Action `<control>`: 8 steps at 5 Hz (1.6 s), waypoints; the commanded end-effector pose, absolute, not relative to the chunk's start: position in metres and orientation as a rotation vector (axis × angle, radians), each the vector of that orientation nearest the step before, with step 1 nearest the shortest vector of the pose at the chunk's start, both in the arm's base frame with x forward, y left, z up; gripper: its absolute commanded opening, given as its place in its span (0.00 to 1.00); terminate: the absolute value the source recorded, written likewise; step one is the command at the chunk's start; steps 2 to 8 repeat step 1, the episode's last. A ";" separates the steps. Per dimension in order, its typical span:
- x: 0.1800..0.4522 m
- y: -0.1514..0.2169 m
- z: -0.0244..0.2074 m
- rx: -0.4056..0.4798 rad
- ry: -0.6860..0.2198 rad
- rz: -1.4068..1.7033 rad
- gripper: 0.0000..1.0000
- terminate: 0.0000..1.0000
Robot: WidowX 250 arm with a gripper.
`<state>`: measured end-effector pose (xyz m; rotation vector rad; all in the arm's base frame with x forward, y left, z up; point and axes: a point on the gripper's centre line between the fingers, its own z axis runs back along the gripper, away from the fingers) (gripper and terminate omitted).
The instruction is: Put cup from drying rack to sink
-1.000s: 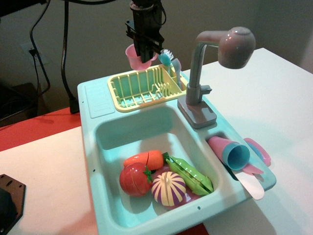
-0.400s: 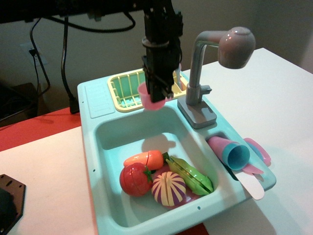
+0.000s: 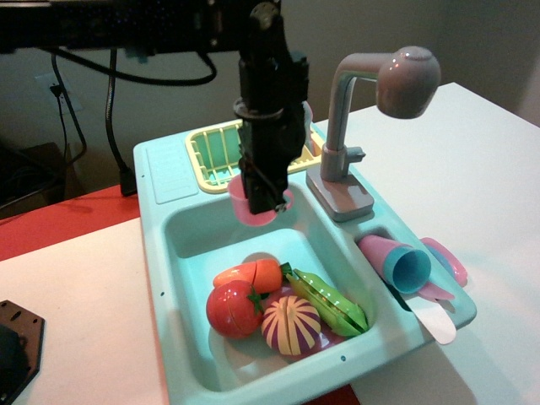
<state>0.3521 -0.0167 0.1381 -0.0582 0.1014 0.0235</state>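
Observation:
My gripper [image 3: 263, 201] is shut on the small pink cup [image 3: 250, 207] and holds it upright in the air over the back part of the teal sink's basin [image 3: 190, 232]. The cup hangs above the toy food and touches nothing below. The pale yellow drying rack [image 3: 209, 152] sits behind the basin on the sink's back ledge, partly hidden by my arm. The grey faucet [image 3: 371, 101] stands to the right of the gripper.
In the basin lie a toy carrot [image 3: 251, 274], a tomato [image 3: 233, 309], a purple-and-yellow onion [image 3: 290, 324] and a green pea pod [image 3: 329, 302]. A larger pink cup with a blue inside [image 3: 396, 261] lies on its side in the right compartment, next to a pink plate [image 3: 447, 261] and a white utensil [image 3: 434, 319].
My gripper has carried the pink cup from above the drying rack forward and down, and now holds it low over the sink basin.

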 end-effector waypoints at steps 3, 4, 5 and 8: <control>0.348 0.002 0.142 -0.040 0.061 0.097 0.00 1.00; 0.348 0.002 0.142 -0.040 0.061 0.097 0.00 1.00; 0.348 0.002 0.142 -0.040 0.061 0.097 0.00 1.00; 0.348 0.002 0.142 -0.040 0.061 0.097 0.00 1.00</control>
